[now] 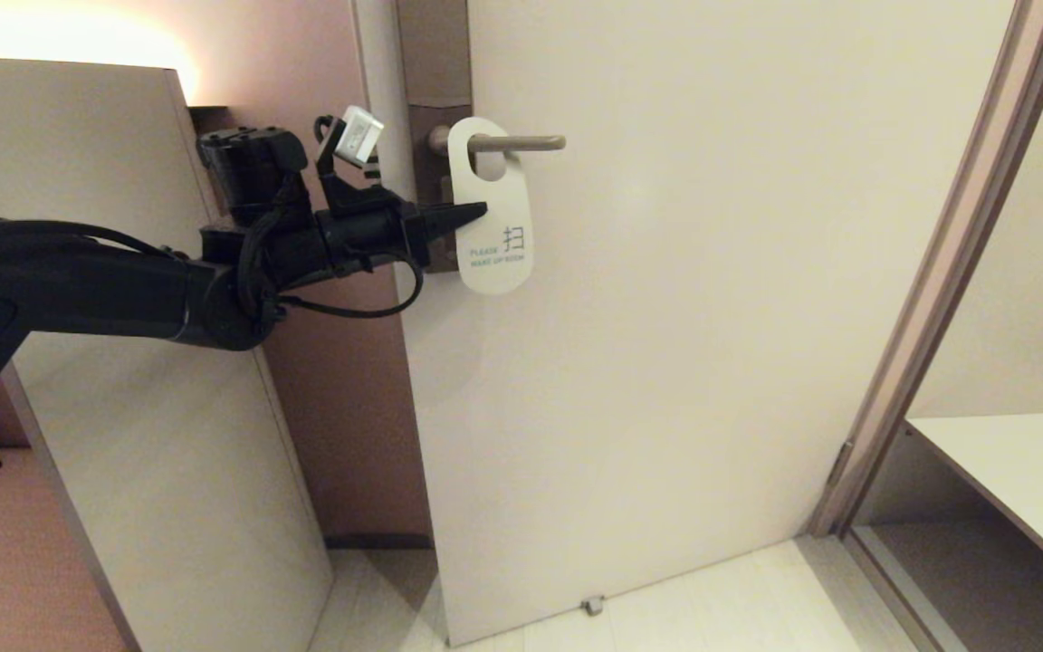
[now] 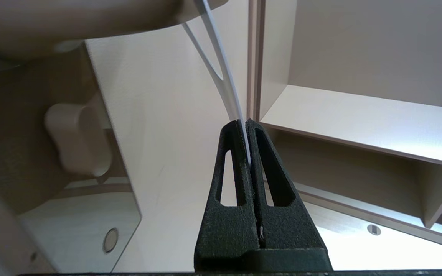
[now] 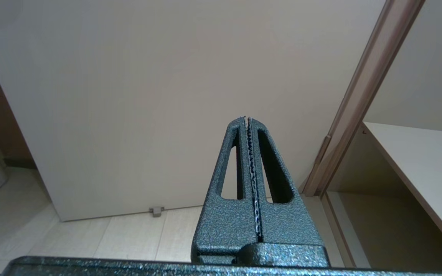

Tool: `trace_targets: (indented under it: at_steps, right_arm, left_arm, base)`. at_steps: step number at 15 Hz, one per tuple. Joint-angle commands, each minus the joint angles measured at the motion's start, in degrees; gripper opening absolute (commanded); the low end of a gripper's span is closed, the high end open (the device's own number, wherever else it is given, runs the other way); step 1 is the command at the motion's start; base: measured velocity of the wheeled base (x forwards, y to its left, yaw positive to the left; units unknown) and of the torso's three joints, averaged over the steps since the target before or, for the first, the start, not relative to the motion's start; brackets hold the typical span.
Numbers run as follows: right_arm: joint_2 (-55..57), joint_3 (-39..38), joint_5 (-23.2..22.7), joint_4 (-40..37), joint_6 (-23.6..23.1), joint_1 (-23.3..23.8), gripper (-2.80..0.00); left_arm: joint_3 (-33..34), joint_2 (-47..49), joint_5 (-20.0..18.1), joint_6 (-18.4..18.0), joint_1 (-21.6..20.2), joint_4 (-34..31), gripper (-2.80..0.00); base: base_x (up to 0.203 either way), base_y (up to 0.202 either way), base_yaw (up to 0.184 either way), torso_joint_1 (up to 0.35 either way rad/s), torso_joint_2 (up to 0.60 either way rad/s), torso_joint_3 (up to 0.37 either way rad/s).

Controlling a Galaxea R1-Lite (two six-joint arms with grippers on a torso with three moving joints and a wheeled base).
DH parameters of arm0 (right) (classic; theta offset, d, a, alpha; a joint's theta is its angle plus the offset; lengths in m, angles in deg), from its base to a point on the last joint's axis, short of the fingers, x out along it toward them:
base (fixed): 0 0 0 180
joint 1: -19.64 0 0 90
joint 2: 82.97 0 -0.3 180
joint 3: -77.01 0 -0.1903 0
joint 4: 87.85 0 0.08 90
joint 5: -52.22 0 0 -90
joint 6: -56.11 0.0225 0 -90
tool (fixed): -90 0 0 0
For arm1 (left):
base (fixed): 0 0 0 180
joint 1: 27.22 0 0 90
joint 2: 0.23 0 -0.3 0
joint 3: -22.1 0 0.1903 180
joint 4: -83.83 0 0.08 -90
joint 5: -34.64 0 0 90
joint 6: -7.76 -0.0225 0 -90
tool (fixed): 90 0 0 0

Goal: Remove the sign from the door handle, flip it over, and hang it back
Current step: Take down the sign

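A: What sort of room is this?
B: A pale, cream-coloured door [image 1: 666, 344] stands ajar over a light tiled floor [image 1: 712, 598], with a brownish wall [image 1: 340, 407] behind its edge and a pale shelf unit [image 1: 1019, 471] to the right.
A: Where is the sign?
B: The flat white rounded door hanger sign [image 1: 492, 213] hangs by its oval hole on the slim grey-beige metal door handle [image 1: 521, 142]. Its white side faces out, reading "PLEASE MAKE UP ROOM".
A: And the left hand?
B: The black left hand [image 1: 476, 214] reaches in level from the left, clenched on the sign's left edge. The left wrist view shows the thin sheet pinched between its fingers [image 2: 234, 153].
A: The right hand?
B: The right hand [image 3: 247, 119] sits low before the door, clenched on nothing.
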Motion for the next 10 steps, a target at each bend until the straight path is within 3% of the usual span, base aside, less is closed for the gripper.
trace_targets:
  at_steps: [1,10]
  right_arm:
    - [0.07,0.0,-0.02,0.01,-0.06,-0.02,-2.8]
    - [0.07,0.0,-0.02,0.01,-0.06,-0.02,-2.8]
  left_arm:
    - [-0.57,0.44,-0.29,0.14,0.37,0.27,-2.8]
    - [-4.31,2.97,-0.47,0.4,0.7,-0.08,-2.8]
  base:
    - [0.0,0.0,0.0,0.0,0.0,0.0]
    - [0.0,0.0,0.0,0.0,0.0,0.0]
